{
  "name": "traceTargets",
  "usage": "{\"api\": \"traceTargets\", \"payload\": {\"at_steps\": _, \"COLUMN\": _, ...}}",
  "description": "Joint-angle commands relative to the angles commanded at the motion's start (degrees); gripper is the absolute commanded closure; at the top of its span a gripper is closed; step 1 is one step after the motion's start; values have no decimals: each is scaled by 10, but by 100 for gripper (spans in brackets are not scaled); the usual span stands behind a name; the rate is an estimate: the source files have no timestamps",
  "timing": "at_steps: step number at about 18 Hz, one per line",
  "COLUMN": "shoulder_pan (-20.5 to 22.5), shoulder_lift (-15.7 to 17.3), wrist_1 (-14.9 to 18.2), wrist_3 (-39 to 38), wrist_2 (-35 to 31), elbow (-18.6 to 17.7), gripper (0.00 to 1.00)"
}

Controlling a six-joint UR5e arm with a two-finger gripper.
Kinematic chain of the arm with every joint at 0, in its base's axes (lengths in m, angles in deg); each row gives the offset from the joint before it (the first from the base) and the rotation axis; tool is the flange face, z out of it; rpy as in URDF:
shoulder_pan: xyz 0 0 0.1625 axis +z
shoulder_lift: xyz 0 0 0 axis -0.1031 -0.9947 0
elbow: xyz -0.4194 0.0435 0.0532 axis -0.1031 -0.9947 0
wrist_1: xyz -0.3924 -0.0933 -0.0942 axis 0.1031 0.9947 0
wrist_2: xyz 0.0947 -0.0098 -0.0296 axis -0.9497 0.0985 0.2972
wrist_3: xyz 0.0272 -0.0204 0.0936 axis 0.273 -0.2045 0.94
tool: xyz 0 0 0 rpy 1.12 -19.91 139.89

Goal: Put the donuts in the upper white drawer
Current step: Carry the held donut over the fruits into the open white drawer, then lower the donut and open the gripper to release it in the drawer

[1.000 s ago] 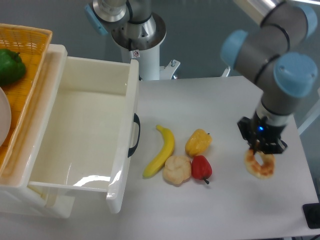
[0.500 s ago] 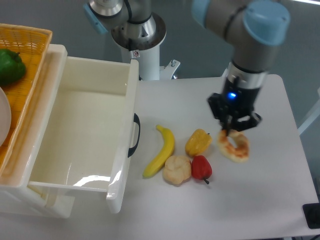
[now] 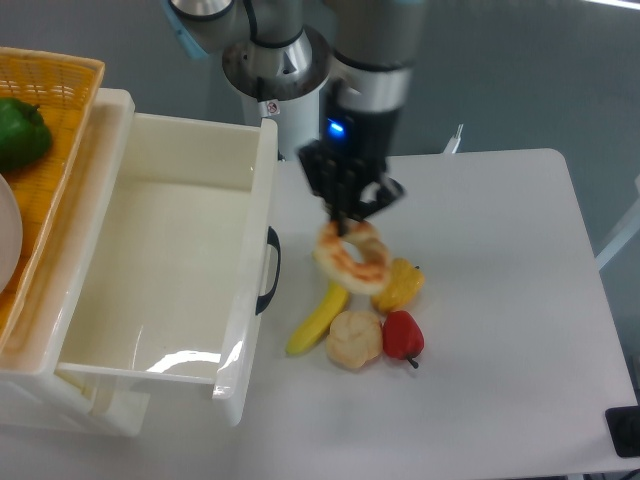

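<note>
The donut (image 3: 353, 258) is gripped by its far edge in the closed hand (image 3: 347, 218) and is held in the air above the counter (image 3: 500, 300), over the tip of the banana (image 3: 319, 315) and the yellow pepper (image 3: 402, 285). The open white drawer (image 3: 160, 260) lies to the left, its dark handle (image 3: 268, 270) facing the fruit.

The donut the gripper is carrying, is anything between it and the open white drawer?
Nothing visible blocks it. The golden ring donut hangs from the gripper above the yellow banana; only the near wall of the glossy white plastic drawer lies leftward.
</note>
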Motion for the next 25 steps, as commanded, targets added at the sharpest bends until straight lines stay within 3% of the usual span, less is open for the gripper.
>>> {"api": "traceTargets", "payload": {"at_steps": 6, "shoulder_pan": -75, "shoulder_lift": 14, "wrist_1": 6, "wrist_3": -3, "wrist_2": 6, "elbow": -12, "gripper": 100}}
{"api": "traceTargets", "payload": {"at_steps": 15, "shoulder_pan": -114, "shoulder_lift": 9, "wrist_1": 9, "wrist_3": 3, "wrist_2": 4, "elbow": -39, "gripper": 97}}
{"api": "traceTargets", "payload": {"at_steps": 18, "shoulder_pan": -115, "shoulder_lift": 5, "wrist_1": 10, "wrist_3": 3, "wrist_2": 4, "elbow": -39, "gripper": 80}}
{"api": "traceTargets", "payload": {"at_steps": 19, "shoulder_pan": -114, "shoulder_lift": 5, "wrist_1": 11, "wrist_3": 3, "wrist_2": 3, "elbow": -39, "gripper": 70}}
{"api": "traceTargets", "payload": {"at_steps": 20, "shoulder_pan": -114, "shoulder_lift": 6, "wrist_1": 11, "wrist_3": 2, "wrist_2": 3, "elbow": -39, "gripper": 51}}
{"api": "traceTargets", "payload": {"at_steps": 21, "shoulder_pan": -114, "shoulder_lift": 6, "wrist_1": 8, "wrist_3": 1, "wrist_2": 1, "elbow": -40, "gripper": 20}}
{"api": "traceTargets", "payload": {"at_steps": 22, "shoulder_pan": -114, "shoulder_lift": 6, "wrist_1": 7, "wrist_3": 0, "wrist_2": 0, "elbow": -39, "gripper": 2}}
{"api": "traceTargets", "payload": {"at_steps": 25, "shoulder_pan": -114, "shoulder_lift": 5, "wrist_1": 10, "wrist_3": 2, "wrist_2": 1, "elbow": -40, "gripper": 0}}
